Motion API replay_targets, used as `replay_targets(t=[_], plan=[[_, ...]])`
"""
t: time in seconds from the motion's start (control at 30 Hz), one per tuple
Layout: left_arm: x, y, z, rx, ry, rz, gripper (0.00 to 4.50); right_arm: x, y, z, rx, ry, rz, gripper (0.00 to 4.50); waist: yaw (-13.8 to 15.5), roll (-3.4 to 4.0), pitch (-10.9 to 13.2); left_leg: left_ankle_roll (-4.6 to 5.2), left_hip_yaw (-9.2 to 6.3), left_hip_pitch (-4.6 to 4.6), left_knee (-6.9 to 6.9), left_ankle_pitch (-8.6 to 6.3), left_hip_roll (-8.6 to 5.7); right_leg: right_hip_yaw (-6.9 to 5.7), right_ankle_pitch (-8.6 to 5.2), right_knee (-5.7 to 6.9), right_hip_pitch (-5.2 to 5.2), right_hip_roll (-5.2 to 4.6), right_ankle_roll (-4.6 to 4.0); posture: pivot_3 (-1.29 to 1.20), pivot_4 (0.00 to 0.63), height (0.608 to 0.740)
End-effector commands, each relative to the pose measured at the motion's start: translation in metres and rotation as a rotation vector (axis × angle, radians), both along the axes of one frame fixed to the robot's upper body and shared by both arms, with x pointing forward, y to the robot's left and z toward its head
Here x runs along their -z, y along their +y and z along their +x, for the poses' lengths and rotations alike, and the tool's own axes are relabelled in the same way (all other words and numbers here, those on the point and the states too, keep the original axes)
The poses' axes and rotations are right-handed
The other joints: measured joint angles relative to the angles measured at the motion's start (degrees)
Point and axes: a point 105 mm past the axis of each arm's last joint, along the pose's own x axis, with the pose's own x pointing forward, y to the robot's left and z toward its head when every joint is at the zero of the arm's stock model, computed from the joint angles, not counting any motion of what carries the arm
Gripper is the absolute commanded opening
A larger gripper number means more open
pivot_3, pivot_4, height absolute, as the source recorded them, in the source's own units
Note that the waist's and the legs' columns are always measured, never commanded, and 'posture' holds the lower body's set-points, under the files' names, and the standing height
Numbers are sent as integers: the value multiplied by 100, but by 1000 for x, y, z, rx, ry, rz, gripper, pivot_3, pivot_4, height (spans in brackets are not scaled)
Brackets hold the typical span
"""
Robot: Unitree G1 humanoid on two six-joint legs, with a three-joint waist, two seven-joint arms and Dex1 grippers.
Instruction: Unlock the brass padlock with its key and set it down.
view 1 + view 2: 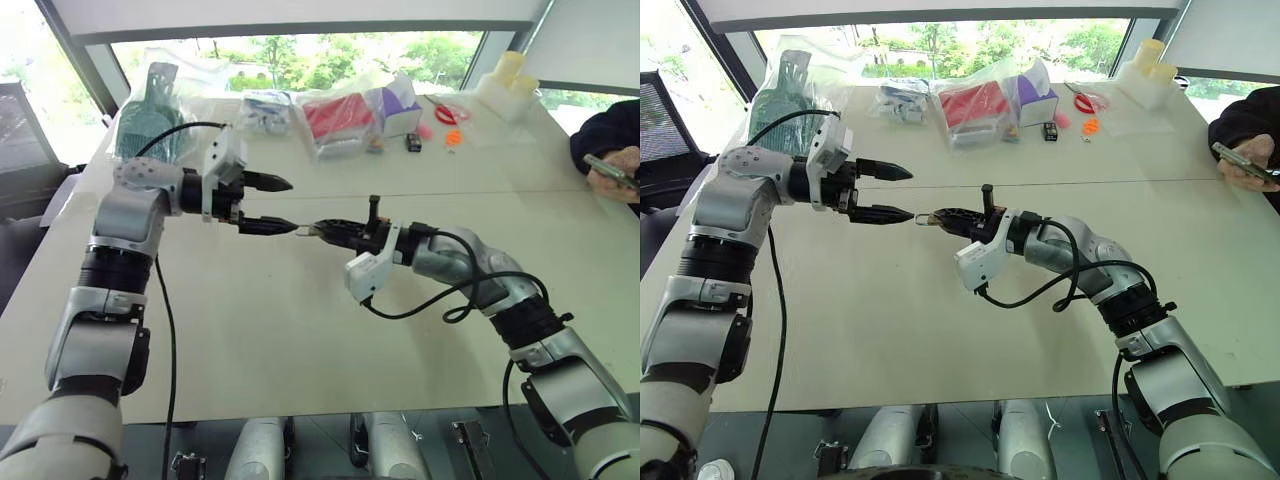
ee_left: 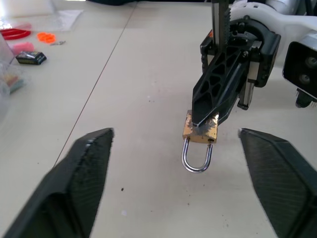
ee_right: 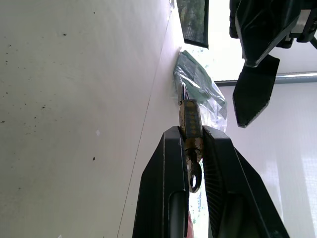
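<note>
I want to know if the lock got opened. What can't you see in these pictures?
- Shackle free or latched: the padlock looks closed in the left wrist view, but the right end effector covers its body.
- Key: in the right wrist view, mostly hidden between the fingers.
- Head views: padlock too small.

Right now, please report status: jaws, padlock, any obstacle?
Right gripper shut on brass padlock, held above table. Left gripper jaws open, facing the shackle. Key between right jaws. Nothing between them.
</note>
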Motion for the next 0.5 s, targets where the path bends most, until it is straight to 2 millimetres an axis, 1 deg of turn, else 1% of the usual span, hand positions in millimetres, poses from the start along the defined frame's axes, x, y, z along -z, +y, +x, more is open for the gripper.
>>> replay_targets(t=[0.03, 0.07, 0.1, 0.17, 0.2, 0.37, 0.5], plan=[[-10, -6, -8, 33, -33, -35, 2378, -18, 5, -4, -25, -36, 59, 0, 0, 0, 0, 0, 0, 0, 0, 0, 0, 0, 0, 0, 0, 0, 0, 0, 150, 740], [-9, -7, -11, 47, -27, -33, 1884, -18, 5, -5, -26, -36, 60, 0, 1, 0, 0, 0, 0, 0, 0, 0, 0, 0, 0, 0, 0, 0, 0, 0, 150, 740], [-7, -9, -13, 56, -22, -31, 1514, -18, 6, -5, -26, -36, 61, 0, 1, 0, 0, -1, 0, -1, 0, 1, 0, 0, 0, 0, 0, 0, 0, 0, 150, 740], [-3, -10, -17, 70, -11, -12, 599, -19, 6, -5, -29, -37, 62, 0, 4, 0, 0, -3, -1, -1, 0, 2, 0, 0, 0, 0, 0, 0, 0, 0, 150, 740], [-1, -10, -18, 73, -6, -7, 219, -19, 7, -5, -30, -37, 61, 0, 4, 0, 0, -3, -1, 0, 0, 2, 0, 0, 0, 0, 0, 0, 0, 0, 150, 740], [5, -11, -18, 76, 16, 4, 219, -19, 6, -6, -30, -37, 57, 0, -4, 0, 0, -4, -1, 1, 0, 2, 0, 0, 0, 2, 0, 0, 0, 0, 150, 740], [18, -8, -13, 57, 13, 50, 219, -19, 5, -7, -29, -38, 53, 0, 0, 0, 0, -4, -1, 1, 0, 2, 0, 0, 0, 2, 0, 0, 0, 0, 150, 740]])
